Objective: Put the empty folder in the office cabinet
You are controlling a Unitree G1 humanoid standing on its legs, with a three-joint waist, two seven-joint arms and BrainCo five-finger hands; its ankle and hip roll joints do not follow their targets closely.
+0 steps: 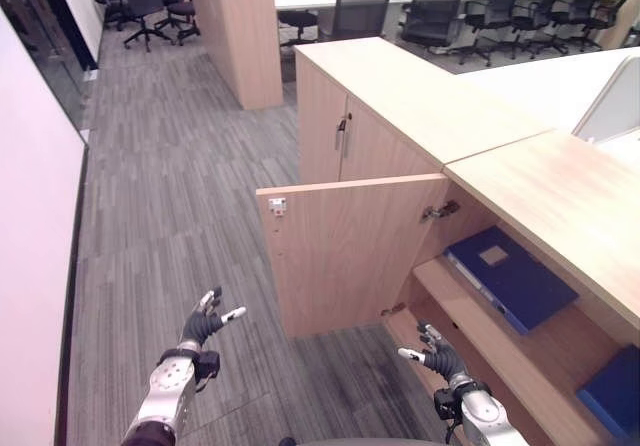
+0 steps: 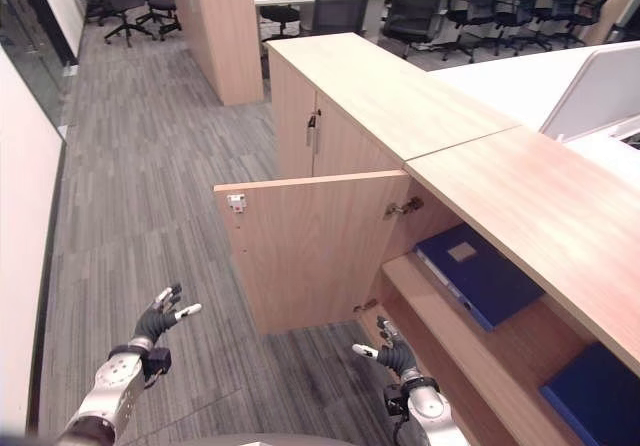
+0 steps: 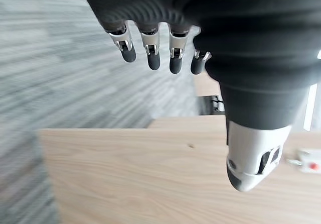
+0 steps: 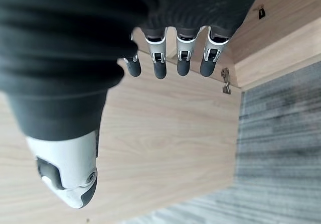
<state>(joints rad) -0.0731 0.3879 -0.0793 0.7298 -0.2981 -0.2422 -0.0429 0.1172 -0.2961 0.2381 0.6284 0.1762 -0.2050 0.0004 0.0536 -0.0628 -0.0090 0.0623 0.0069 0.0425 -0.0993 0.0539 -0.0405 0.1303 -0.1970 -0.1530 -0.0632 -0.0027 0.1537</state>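
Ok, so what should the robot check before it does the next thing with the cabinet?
1. Cabinet door open: ok, it stands swung out toward the floor.
2. Blue folder inside: ok, it lies flat on the upper shelf.
3. Left robot hand free: ok, fingers relaxed, holding nothing, beside the door's outer edge.
4. Right robot hand free: ok, open and empty, in front of the shelves.
5. Folder really empty: cannot tell, it is closed.
6. Second blue item on the shelf further right out of the way: ok, it sits apart from the folder.
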